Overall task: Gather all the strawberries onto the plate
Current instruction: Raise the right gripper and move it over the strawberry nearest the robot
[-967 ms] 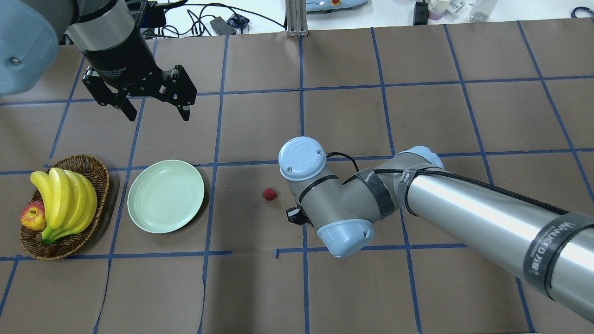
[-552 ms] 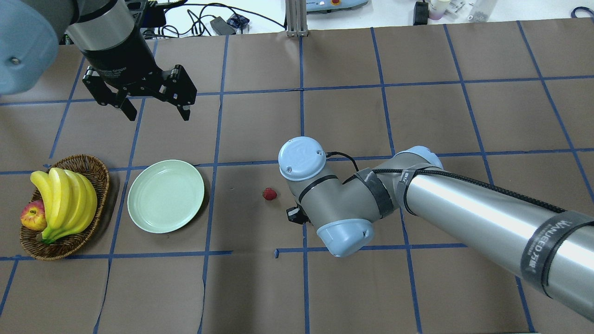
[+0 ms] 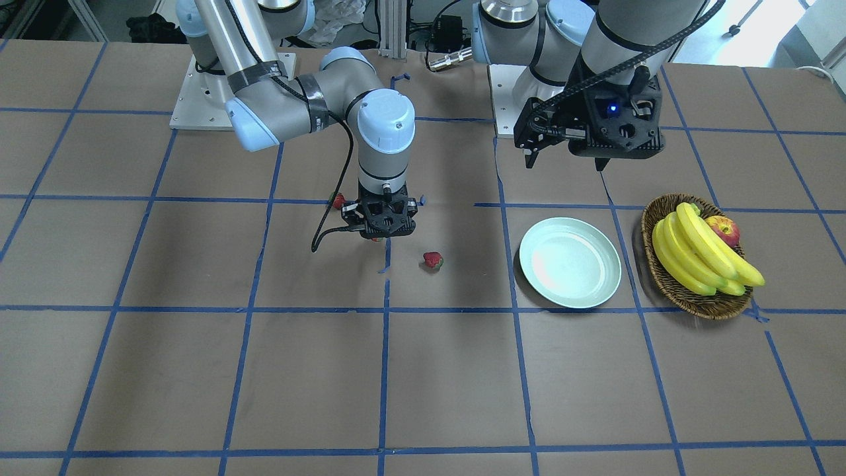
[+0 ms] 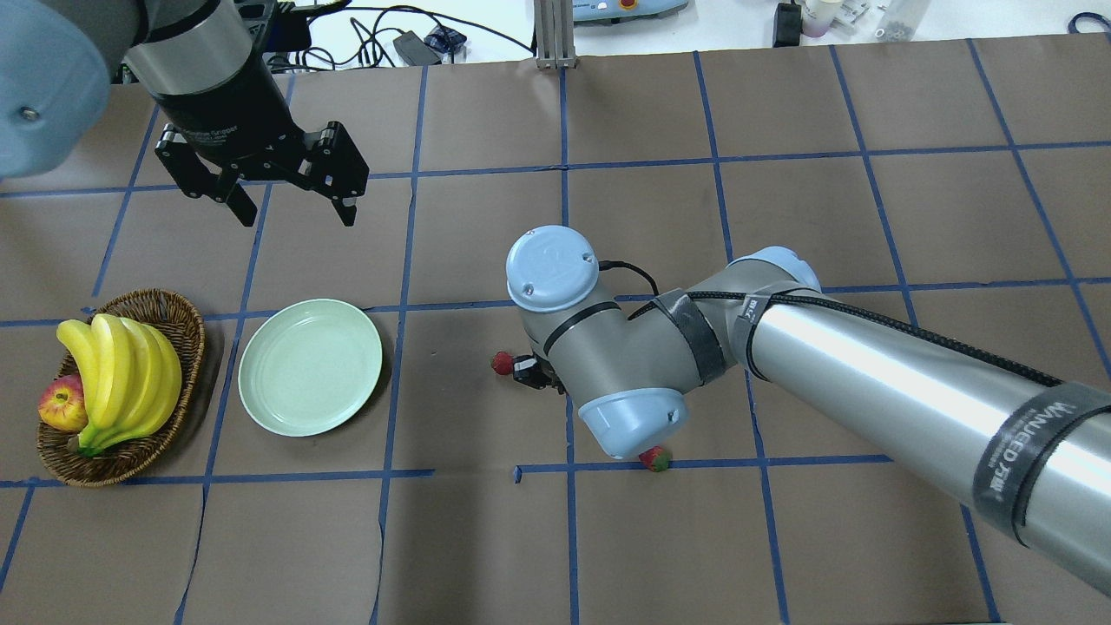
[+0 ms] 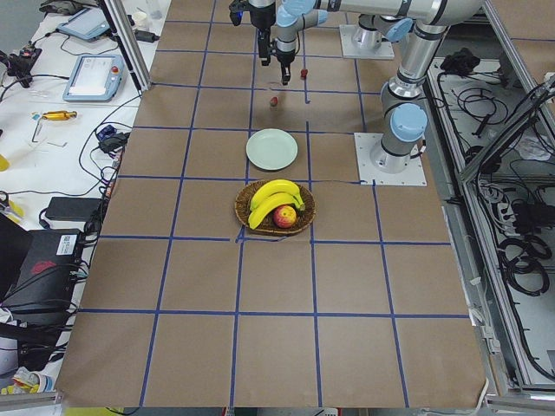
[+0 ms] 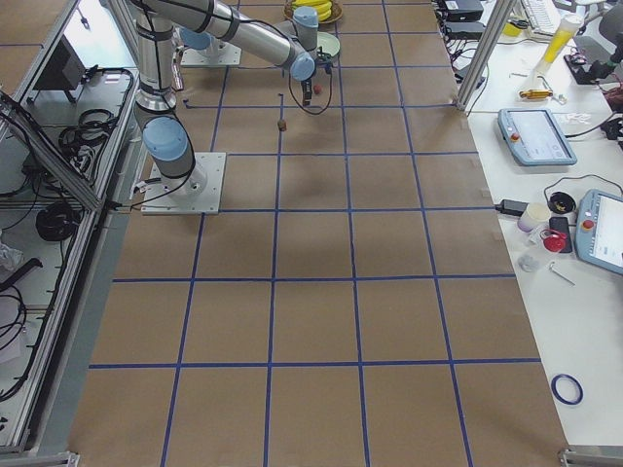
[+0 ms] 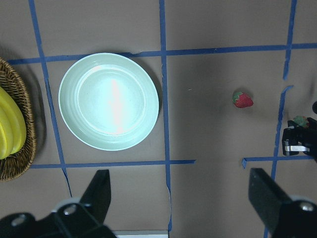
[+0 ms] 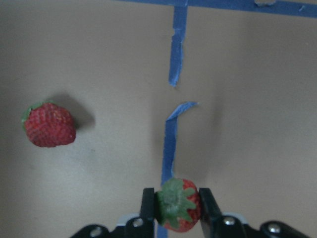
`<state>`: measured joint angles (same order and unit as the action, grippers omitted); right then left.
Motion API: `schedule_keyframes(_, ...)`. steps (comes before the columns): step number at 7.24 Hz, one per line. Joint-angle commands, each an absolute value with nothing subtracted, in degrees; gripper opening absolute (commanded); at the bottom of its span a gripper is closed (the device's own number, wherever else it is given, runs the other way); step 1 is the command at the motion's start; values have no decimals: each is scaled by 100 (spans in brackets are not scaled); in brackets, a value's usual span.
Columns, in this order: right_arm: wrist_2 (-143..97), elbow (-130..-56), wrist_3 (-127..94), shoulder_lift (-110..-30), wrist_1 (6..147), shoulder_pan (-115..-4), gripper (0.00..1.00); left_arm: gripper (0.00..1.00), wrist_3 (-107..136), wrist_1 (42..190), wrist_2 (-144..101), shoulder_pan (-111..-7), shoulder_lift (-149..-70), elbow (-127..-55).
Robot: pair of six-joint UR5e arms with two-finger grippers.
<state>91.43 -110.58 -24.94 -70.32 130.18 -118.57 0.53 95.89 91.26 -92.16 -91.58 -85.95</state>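
Note:
My right gripper (image 8: 176, 199) is shut on a strawberry (image 8: 178, 207), green cap up, held just above the table; the same gripper (image 4: 531, 371) shows in the overhead view. A second strawberry (image 4: 502, 363) lies on the brown paper just left of it, between it and the plate. A third strawberry (image 4: 656, 457) rests on the blue tape line under the right arm's elbow. The pale green plate (image 4: 310, 366) holds nothing. My left gripper (image 4: 291, 198) hangs open and high, beyond the plate.
A wicker basket (image 4: 193, 334) with bananas (image 4: 121, 373) and an apple (image 4: 61, 406) stands just left of the plate. Blue tape lines grid the brown table cover. Cables and devices lie past the far edge.
The right arm's wrist has shifted left and away from the robot, close beside the lying strawberry. The strawberry on the tape line has come out from under the elbow. The left arm is unmoved.

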Motion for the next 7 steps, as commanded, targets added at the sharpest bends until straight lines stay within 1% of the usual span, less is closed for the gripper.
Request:
schedule_keyframes(1,8983,-11013,-2768,-6813,13305,-11883,7,100,53,9589,9132,-9211,-9158,-8596)
schedule_keyframes(2,8861,-10969,-2803,-6768,13455,-11883,30,100,61,9589,9123,-9220,-9158,-8596)
schedule_keyframes(3,8746,-10882,-3073,-6637,13578,-11883,38,100,53,9589,9132,-9211,-9158,-8596)
schedule_keyframes(4,8858,-10872,-3067,-6636,13570,-11883,99,100,53,9589,9132,-9211,-9158,-8596)
schedule_keyframes(6,9042,-10872,-2919,-6671,13413,-11874,100,100,53,9589,9141,-9211,-9158,-8596)
schedule_keyframes(7,9296,-10863,-2570,-6828,12942,-11848,100,100,53,9589,9141,-9211,-9158,-8587)
